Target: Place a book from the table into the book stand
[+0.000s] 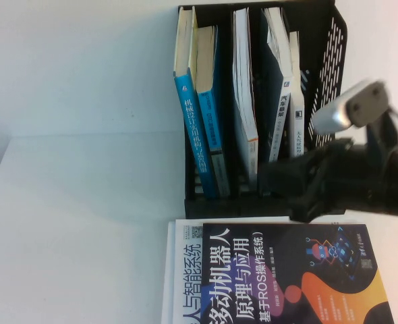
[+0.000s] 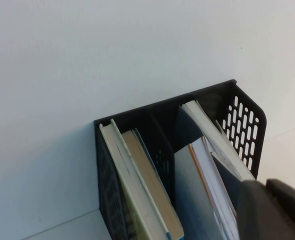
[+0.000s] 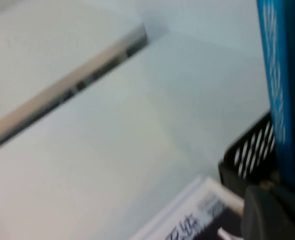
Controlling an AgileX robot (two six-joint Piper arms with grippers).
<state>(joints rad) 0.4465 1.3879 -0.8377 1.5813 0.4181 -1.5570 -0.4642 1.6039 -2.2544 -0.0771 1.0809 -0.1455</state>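
Right gripper (image 1: 280, 177) is held in front of the upright books in the book stand (image 1: 324, 40), well above the dark-covered book (image 1: 290, 277) lying on the table (image 1: 71, 223). Whether its fingers are apart or together I cannot tell, since from the high view the arm's own dark bulk hides them, and its wrist view shows only a black corner of the gripper body. No left gripper appears in the high view; the left wrist camera looks down on the stand from above, with only a dark edge of that arm showing, so its state is also unknown.

As for progress, the stand already carries several upright books, among them a blue-spined book (image 1: 193, 128) in the leftmost slot. The dark-covered book is not yet lifted: it lies flat, cover up, on top of a white-covered book (image 1: 182, 270), just in front of the stand. It probably has not been gripped yet. Its long axis runs across the table, left to right, with the title lines running away from the robot
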